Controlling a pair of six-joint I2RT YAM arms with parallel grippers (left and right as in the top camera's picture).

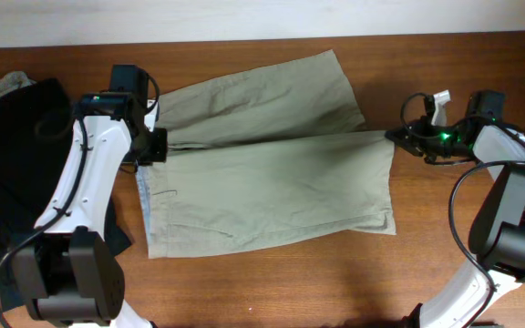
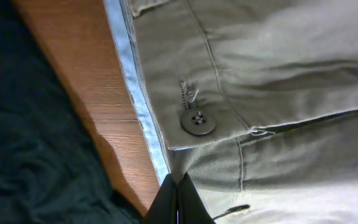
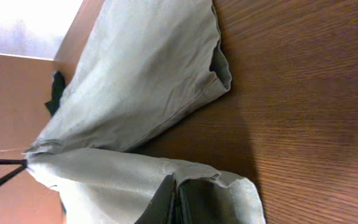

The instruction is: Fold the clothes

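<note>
The jaws of both grippers are pressed shut on fabric: the left gripper [image 1: 157, 146] is clamped on the waistband edge of the pale khaki-grey cotton shorts [image 1: 272, 182], the right gripper [image 1: 396, 137] on a leg hem. The shorts are spread across the centre of the brown wooden table [image 1: 335, 282], waistband towards frame left. A dark cloth [image 1: 16, 137] is heaped at the far left.

Bare table [image 1: 281, 292] is lying open at 6 o'clock of the shorts [image 1: 272, 173]; a dark garment [image 1: 12, 146] is crowding 9 o'clock; 12 o'clock is offering a narrow strip.
</note>
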